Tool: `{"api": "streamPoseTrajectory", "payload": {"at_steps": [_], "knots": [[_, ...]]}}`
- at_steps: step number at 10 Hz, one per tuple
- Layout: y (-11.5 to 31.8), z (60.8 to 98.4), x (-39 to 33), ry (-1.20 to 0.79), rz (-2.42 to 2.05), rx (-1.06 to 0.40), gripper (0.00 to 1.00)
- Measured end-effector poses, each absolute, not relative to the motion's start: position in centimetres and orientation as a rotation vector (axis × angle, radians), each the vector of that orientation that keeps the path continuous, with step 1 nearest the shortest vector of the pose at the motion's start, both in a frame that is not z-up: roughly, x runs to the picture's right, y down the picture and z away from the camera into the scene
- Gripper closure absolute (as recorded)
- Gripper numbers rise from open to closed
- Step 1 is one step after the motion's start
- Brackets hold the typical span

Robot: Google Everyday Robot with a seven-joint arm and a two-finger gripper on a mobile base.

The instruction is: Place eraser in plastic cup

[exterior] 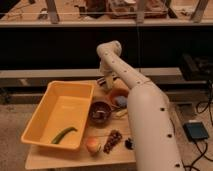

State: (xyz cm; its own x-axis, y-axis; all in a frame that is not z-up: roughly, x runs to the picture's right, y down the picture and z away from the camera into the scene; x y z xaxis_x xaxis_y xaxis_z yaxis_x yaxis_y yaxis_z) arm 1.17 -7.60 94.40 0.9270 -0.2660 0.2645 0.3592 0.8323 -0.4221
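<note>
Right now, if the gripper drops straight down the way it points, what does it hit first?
Most likely the far rim of the orange bowl, or the tabletop just behind it. The gripper hangs at the table's far edge, pointing down; depth here is unclear.

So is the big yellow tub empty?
No. A green pepper lies inside the yellow tub. The pincer hangs behind it, over the table's far side.
</note>
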Motion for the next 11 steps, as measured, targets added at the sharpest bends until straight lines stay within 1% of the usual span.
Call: {"api": "streamPoseTrajectory", "payload": {"at_steps": [4,9,11], "knots": [[-7.8,93.8,1.2,-0.247,-0.314,-0.48,0.2],[-8.8,91.1,3.9,-0.328,-0.281,-0.457,0.2],[-8.8,90.9,4.3,-0.344,-0.279,-0.457,0.2]]}}
